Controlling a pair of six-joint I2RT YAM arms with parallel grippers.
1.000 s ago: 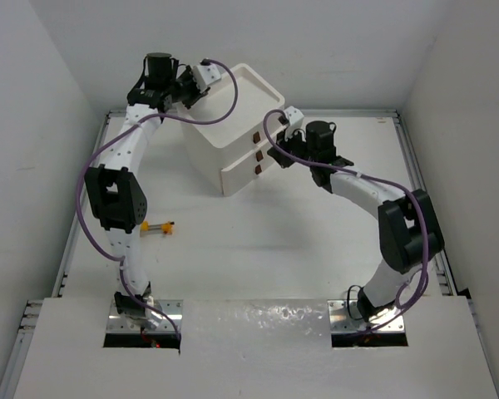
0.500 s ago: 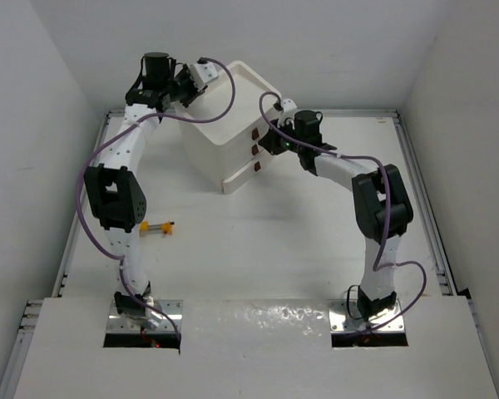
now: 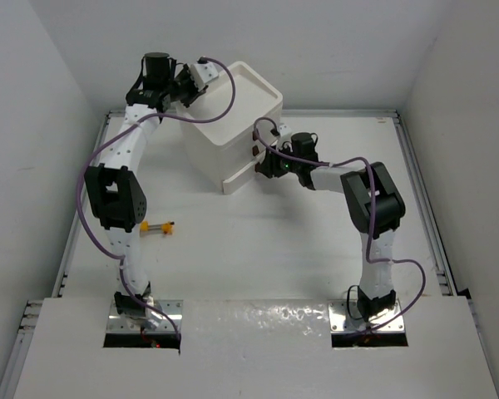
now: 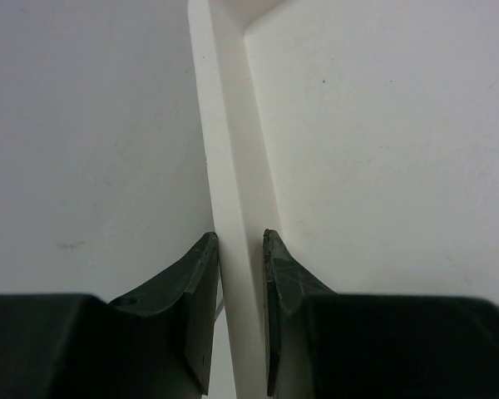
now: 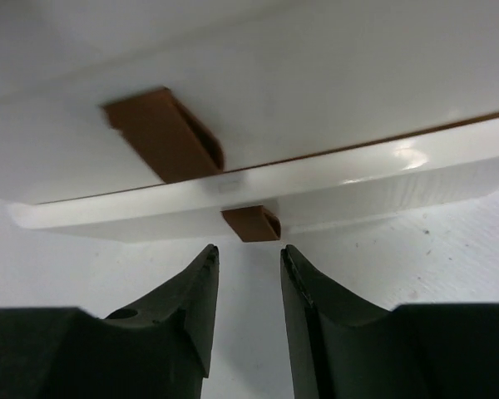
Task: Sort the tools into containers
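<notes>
The left gripper [image 4: 239, 239] was clamped on the rim [image 4: 229, 125] of the white drawer unit [image 3: 233, 125] — bracing it, I'd judge, against a pull. The right gripper [image 5: 248, 253] hung with its jaws parted and empty, just short of the handle [image 5: 251, 224] of the bottom drawer [image 5: 382, 187], which jutted slightly out. A yellow-orange screwdriver [image 3: 156, 226] lay well apart at the table's [image 3: 274, 249] left — bare surface between.

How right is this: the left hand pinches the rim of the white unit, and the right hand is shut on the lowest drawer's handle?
Wrong about the right hand: the right wrist view shows its jaws apart, just short of the handle, holding nothing. The left hand does pinch the rim.
</notes>
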